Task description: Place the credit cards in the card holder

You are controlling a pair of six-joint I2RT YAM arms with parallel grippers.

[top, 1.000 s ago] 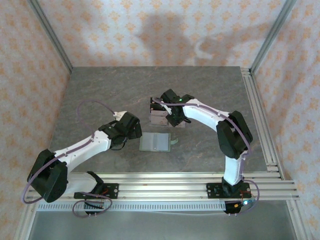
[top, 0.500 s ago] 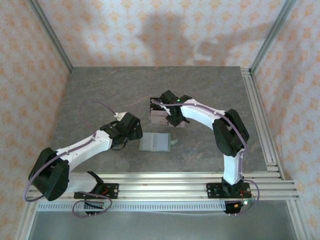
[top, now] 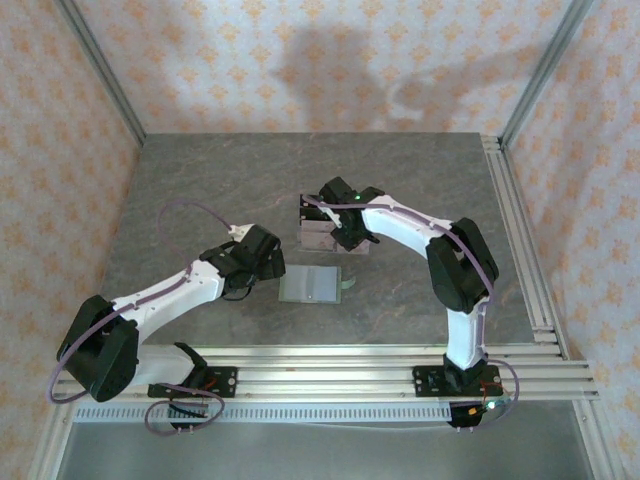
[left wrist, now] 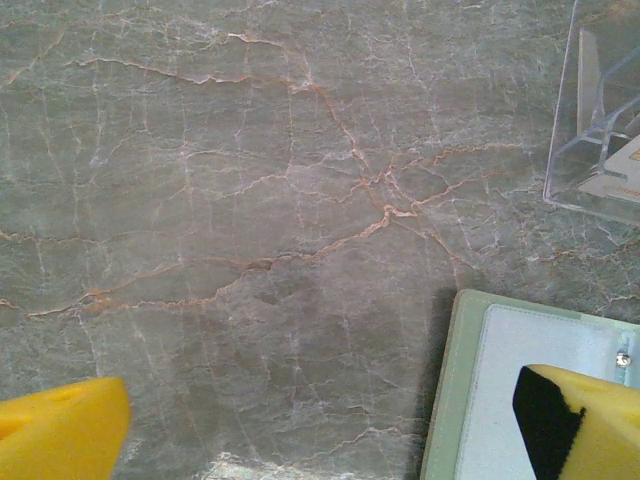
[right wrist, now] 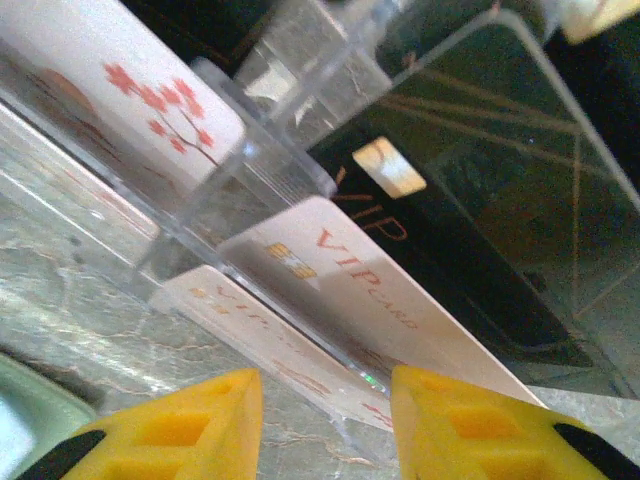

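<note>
The left arm (top: 165, 295) and the right arm (top: 410, 228) are built alike, of white link shells joined by bulky black joint housings. A thin purple cable (top: 195, 207) is run along each arm behind the jaws. A small green light (top: 357, 197) is seen just behind the right jaws. The left gripper (left wrist: 320, 400) is fitted with bright yellow fingers (left wrist: 60, 435), one tipped by a black pad (left wrist: 545, 415). The right gripper (right wrist: 325, 385) is moulded in the same yellow, with recessed panels.

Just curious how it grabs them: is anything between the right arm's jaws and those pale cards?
Yes. The thin pale pinkish-beige cards stand inside a clear plastic stand, whose transparent walls sit between their lower parts and the right gripper. The stand's top looks open.
</note>
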